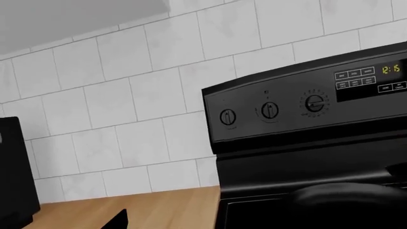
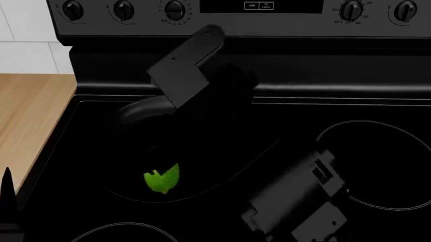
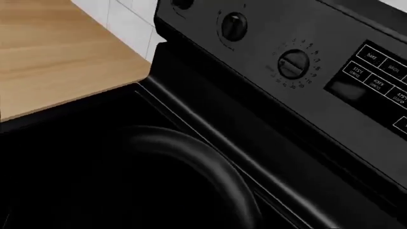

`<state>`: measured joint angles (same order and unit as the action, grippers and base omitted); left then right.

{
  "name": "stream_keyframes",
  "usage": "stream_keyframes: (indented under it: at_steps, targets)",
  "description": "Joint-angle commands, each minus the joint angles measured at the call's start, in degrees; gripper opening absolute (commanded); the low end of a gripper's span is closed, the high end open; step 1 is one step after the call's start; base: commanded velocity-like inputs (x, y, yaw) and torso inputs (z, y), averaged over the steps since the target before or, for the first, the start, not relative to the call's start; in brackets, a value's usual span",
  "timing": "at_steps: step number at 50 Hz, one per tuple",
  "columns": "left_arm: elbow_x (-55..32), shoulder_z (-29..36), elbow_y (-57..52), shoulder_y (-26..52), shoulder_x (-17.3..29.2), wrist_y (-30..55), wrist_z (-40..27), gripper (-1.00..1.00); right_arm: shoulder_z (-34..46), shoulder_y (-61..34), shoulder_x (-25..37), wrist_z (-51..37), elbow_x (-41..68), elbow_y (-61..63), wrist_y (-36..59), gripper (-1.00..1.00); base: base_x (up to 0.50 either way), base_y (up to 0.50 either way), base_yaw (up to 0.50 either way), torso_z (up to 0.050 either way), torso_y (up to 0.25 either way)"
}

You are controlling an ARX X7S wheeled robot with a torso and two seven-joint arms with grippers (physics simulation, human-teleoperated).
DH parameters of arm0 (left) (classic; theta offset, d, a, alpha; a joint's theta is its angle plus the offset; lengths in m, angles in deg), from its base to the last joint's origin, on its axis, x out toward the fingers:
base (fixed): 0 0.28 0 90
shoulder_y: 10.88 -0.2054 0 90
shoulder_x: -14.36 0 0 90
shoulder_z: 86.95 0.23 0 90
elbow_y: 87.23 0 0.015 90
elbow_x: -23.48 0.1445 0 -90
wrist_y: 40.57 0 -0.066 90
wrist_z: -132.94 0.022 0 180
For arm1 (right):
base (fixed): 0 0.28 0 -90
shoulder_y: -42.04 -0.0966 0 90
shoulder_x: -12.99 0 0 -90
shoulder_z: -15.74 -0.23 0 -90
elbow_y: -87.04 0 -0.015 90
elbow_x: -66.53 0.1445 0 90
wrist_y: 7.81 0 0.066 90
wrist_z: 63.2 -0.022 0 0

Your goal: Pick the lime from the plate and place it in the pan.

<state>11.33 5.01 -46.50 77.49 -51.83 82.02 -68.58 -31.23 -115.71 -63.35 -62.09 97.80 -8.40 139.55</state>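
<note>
The lime (image 2: pixel 162 179), a small bright green half, lies inside the black pan (image 2: pixel 135 115) on the stove's back left burner; nothing grips it. A flat grey part of my right arm points toward the stove's back panel. The pan's rim shows in the right wrist view (image 3: pixel 213 164) and its dark rounded side shows in the left wrist view (image 1: pixel 346 196). My right arm (image 2: pixel 303 201) reaches in from the lower right, its gripper lost against the black stove. My left gripper (image 2: pixel 7 199) hangs over the counter edge, one fingertip (image 1: pixel 118 221) showing far off centre. The plate is out of view.
The black stove top (image 2: pixel 377 151) has thin burner circles to the right of the pan. A control panel with knobs (image 2: pixel 175 9) stands at the back. A wooden counter (image 2: pixel 30 111) and a white tiled wall (image 1: pixel 127 95) lie to the left.
</note>
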Motion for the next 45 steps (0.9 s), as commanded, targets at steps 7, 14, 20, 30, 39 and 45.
stream_keyframes:
  at_steps: [7,14,20,30,39,45]
  targets:
    - [-1.4,-0.5,-3.0,3.5,0.6,3.5,2.1,1.00,-29.9,8.1,7.3,-19.2,12.7,35.0,13.1,1.00,0.00,0.00,0.00,0.000,0.000]
    - [-2.1,-1.0,-0.6,5.5,1.4,2.6,3.4,1.00,-42.7,18.3,8.3,-27.2,17.2,47.7,15.4,1.00,0.00,0.00,0.00,0.000,0.000]
    - [-3.2,-2.5,0.3,5.7,1.6,1.7,4.0,1.00,-45.4,28.4,8.1,-28.0,15.1,50.3,9.5,1.00,0.00,0.00,0.00,0.000,0.000]
    - [-5.0,-3.4,1.2,4.8,-0.5,-0.3,3.7,1.00,-55.5,45.8,6.4,-28.1,13.6,55.5,-1.4,1.00,0.00,0.00,0.00,0.000,0.000]
    - [-5.6,-4.2,2.3,2.3,-1.7,-2.9,3.6,1.00,-61.6,55.3,3.7,-25.9,12.0,53.1,-9.4,1.00,0.00,0.00,0.00,0.000,0.000]
    - [-6.3,-4.7,5.1,1.0,-3.2,-6.0,4.1,1.00,-62.6,59.3,2.0,-24.3,9.4,50.2,-13.8,1.00,0.00,0.00,0.00,0.000,0.000]
